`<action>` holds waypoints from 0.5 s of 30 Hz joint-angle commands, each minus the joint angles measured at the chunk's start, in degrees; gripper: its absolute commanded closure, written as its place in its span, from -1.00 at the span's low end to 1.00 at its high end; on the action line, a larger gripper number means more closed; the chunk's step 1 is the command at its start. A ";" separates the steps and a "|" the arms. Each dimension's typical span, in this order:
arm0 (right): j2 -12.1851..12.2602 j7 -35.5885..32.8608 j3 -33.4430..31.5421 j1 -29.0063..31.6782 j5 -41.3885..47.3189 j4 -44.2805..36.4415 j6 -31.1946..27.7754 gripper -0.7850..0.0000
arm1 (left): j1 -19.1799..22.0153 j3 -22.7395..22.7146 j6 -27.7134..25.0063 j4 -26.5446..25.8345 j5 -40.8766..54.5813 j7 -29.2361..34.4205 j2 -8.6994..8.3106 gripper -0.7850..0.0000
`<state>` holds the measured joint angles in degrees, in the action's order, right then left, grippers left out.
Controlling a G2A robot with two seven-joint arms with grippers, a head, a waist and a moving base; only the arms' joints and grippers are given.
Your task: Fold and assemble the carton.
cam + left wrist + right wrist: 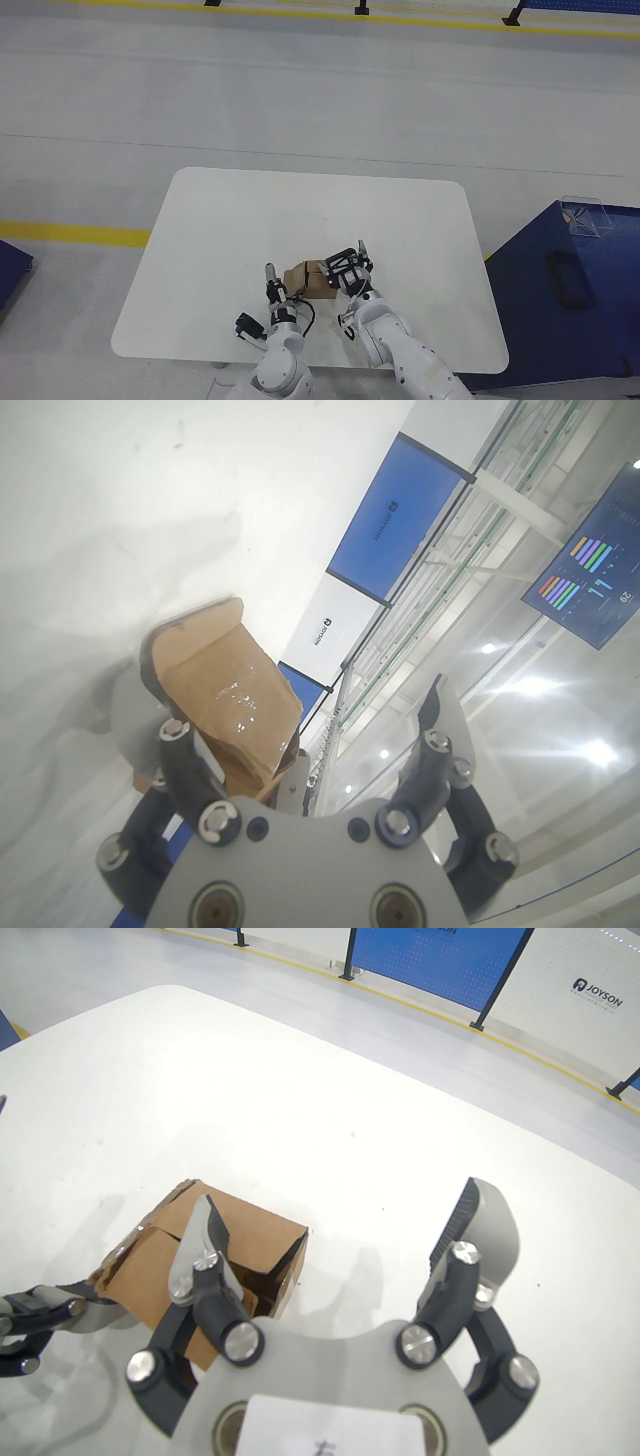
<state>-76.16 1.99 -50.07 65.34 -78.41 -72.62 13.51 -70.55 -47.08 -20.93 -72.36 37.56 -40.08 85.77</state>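
Now the carton (308, 275) sits on the desk (300, 210) between my jaws, both sets spread wide, one left finger (97, 1315) touching its side and one right finger (197, 1233) over its top.

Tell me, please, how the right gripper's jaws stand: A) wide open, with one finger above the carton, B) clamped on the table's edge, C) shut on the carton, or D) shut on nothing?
A: the right gripper has its jaws spread wide, one finger above the brown carton and the other above the white table.
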 commanded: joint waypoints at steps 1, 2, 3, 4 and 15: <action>-0.13 -0.22 0.03 0.09 -0.53 0.07 -0.04 -1.00 | -0.56 -0.80 -0.69 -0.51 -2.14 -0.92 0.02 -1.00; -0.19 -0.33 0.08 0.16 -0.90 0.14 -0.08 -1.00 | -0.96 -1.17 -0.61 -0.97 -2.82 -1.18 0.03 -1.00; -0.25 -0.55 0.17 0.23 -1.30 0.29 -0.23 -1.00 | -1.20 -1.77 -0.56 -1.26 -3.82 -1.53 -0.01 -1.00; -0.32 -0.74 0.23 0.24 -1.61 0.44 -0.41 -1.00 | -1.50 -2.29 -0.67 -1.55 -5.09 -1.89 -0.06 -1.00; -1.20 -0.87 0.16 0.23 -3.23 1.79 -0.81 -1.00 | -6.36 -5.45 0.60 -10.38 -18.63 -3.11 -0.31 -1.00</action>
<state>-77.30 1.17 -49.88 65.61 -81.43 -70.97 12.75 -76.76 -52.53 -21.10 -81.99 19.97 -43.69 85.42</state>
